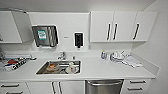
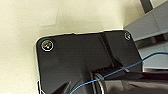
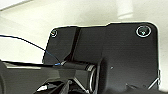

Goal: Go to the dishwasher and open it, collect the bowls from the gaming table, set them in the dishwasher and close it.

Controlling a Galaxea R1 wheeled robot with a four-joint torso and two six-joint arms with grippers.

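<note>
From my head camera I look down on a white kitchen counter (image 1: pixel 105 71) that runs the width of the wall. The dishwasher (image 1: pixel 103 86) sits under it, low and a little right of centre, its steel front shut and its bar handle (image 1: pixel 104 83) running along the top edge. Left of it are white cabinet doors (image 1: pixel 56 87) with black handles, and right of it white drawers (image 1: pixel 137 85). A steel sink (image 1: pixel 59 67) is set into the counter up and left of the dishwasher, with some dishes lying in it and a faucet (image 1: pixel 62 55) behind. A stack of white dishes (image 1: pixel 117 56) stands near the back wall on the right, beside a small bottle (image 1: pixel 103 54). On the wall hang a paper towel dispenser (image 1: pixel 45 35) and a dark soap dispenser (image 1: pixel 78 39), with white upper cabinets (image 1: pixel 120 26) to the right.

My left wrist camera shows my own dark plate against a pale floor (image 2: pixel 27 22), with a thin blue wire (image 2: pixel 135 65) crossing it; I cannot tell how my left jaws stand.

My right wrist camera shows the same dark plate over a light floor (image 3: pixel 32 30), and here too I cannot tell how far my jaws are open or whether they hold anything
</note>
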